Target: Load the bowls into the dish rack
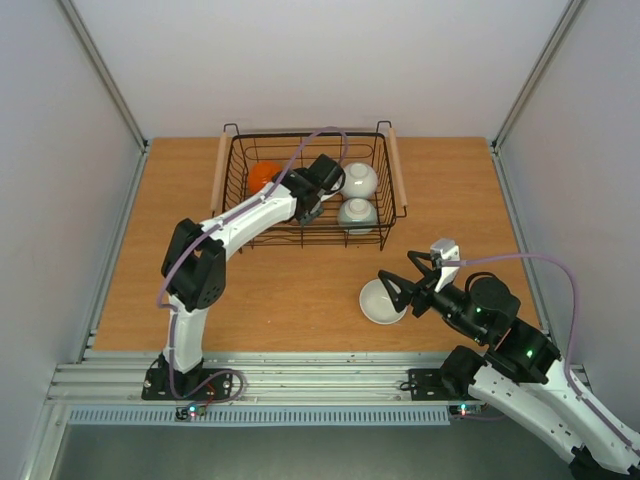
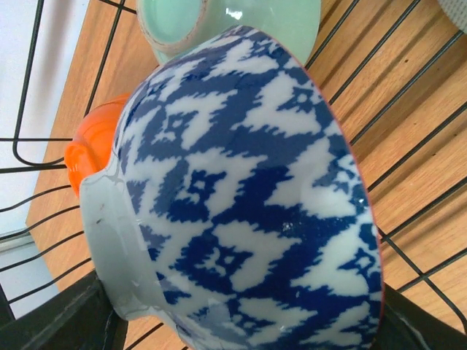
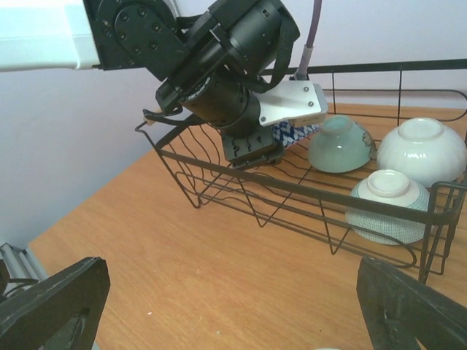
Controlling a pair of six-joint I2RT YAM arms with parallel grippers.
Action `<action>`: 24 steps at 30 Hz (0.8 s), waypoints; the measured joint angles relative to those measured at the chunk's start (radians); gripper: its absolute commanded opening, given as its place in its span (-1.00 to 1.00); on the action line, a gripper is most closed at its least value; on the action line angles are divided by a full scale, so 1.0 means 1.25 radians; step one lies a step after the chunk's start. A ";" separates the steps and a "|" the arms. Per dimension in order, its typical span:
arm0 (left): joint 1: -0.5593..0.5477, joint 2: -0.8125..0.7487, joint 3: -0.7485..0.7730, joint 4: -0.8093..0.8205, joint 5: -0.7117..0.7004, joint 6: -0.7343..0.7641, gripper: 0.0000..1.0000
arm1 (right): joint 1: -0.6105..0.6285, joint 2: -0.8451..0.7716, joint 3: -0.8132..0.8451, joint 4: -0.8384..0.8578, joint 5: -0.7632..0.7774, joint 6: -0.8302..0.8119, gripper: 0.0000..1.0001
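Status: five bowls (image 3: 337, 144) sit in the dish rack (image 1: 265, 136), my left claw (image 1: 308, 208) grips the blue-and-white bowl (image 2: 248, 204) inside it, and one white bowl (image 1: 376, 302) lies on the counter (image 1: 280, 300) at the rack's 5 o'clock, beside my wide-open, empty right claw (image 1: 396, 289).

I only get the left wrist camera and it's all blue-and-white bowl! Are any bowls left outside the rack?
Observer: One. A cream bowl sits upright on the table, in front of the dish rack.
Operator: Is anybody going for it?
Observer: The right pincer hovers wide open at its right rim, not gripping it.
Operator: What's in the rack that I can't see?
Observer: A white bowl and a pale bowl, both foot up, at the rack's right end.
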State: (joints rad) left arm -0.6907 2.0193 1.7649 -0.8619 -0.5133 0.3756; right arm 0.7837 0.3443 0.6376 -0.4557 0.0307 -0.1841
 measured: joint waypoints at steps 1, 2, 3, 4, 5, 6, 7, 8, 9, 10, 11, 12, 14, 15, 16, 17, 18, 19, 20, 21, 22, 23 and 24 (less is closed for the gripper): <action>0.000 0.006 0.008 -0.009 -0.004 0.000 -0.99 | 0.000 0.000 -0.002 0.000 -0.002 0.000 0.88; -0.001 0.012 0.016 -0.015 -0.008 0.000 -0.99 | 0.000 0.000 -0.004 0.000 -0.002 0.000 0.88; -0.001 0.019 0.027 -0.022 -0.012 0.000 -0.99 | 0.000 0.000 -0.006 0.000 -0.004 0.000 0.88; -0.001 0.029 0.042 -0.034 -0.014 0.001 -0.99 | 0.000 0.000 -0.007 0.001 -0.004 0.000 0.88; -0.002 0.042 0.060 -0.048 -0.016 0.001 -0.99 | 0.000 0.000 -0.009 0.001 -0.005 0.000 0.88; -0.002 0.056 0.078 -0.058 -0.018 0.001 -0.99 | 0.000 0.000 -0.010 0.003 -0.005 0.000 0.88; -0.003 0.067 0.089 -0.061 -0.021 0.001 -0.99 | 0.000 0.000 -0.012 0.003 -0.005 0.000 0.88; -0.004 0.076 0.095 -0.063 -0.022 0.002 -0.99 | 0.000 0.000 -0.013 0.004 -0.005 0.000 0.88; -0.005 0.082 0.096 -0.065 -0.023 0.003 -0.99 | 0.000 0.000 -0.016 0.005 -0.005 0.000 0.88; -0.006 0.086 0.096 -0.070 -0.026 0.004 -0.99 | 0.000 0.000 -0.019 0.006 -0.005 0.000 0.88; -0.007 0.089 0.096 -0.075 -0.030 0.008 -0.99 | 0.000 0.000 -0.020 0.006 -0.005 0.000 0.89; -0.009 0.089 0.096 -0.078 -0.033 0.011 -0.99 | 0.000 0.000 -0.023 0.006 -0.005 0.000 0.88; -0.010 0.089 0.096 -0.081 -0.036 0.019 -0.99 | 0.000 0.000 -0.024 0.008 -0.005 0.000 0.89; -0.010 0.089 0.095 -0.079 -0.035 0.021 -0.99 | 0.000 0.001 -0.025 0.011 -0.005 0.000 0.89; -0.011 0.089 0.093 -0.078 -0.034 0.025 -0.99 | 0.000 0.003 -0.025 0.013 -0.005 0.000 0.88; -0.011 0.089 0.090 -0.076 -0.033 0.030 -0.99 | 0.000 0.005 -0.025 0.015 -0.006 0.000 0.88; -0.011 0.087 0.084 -0.072 -0.032 0.035 -0.99 | 0.000 0.009 -0.025 0.018 -0.006 0.000 0.88; -0.011 0.085 0.078 -0.067 -0.031 0.040 -0.99 | 0.000 0.011 -0.025 0.018 -0.006 0.000 0.89; -0.011 0.084 0.073 -0.063 -0.031 0.043 -0.99 | 0.000 0.014 -0.025 0.018 -0.005 0.000 0.88; -0.011 0.083 0.070 -0.061 -0.031 0.045 -0.99 | 0.000 0.017 -0.025 0.018 -0.006 0.000 0.89; -0.011 0.083 0.069 -0.063 -0.032 0.049 -0.99 | 0.000 0.020 -0.025 0.018 -0.006 0.000 0.89; -0.011 0.083 0.069 -0.065 -0.032 0.051 -0.99 | 0.000 0.022 -0.025 0.018 -0.006 0.000 0.88; -0.011 0.083 0.069 -0.068 -0.033 0.053 -0.99 | 0.000 0.024 -0.025 0.019 -0.006 0.000 0.89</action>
State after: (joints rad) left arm -0.7048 2.1235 1.8511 -0.9470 -0.5541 0.4423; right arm 0.7837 0.3740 0.6067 -0.4324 0.0235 -0.1844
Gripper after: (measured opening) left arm 0.682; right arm 0.943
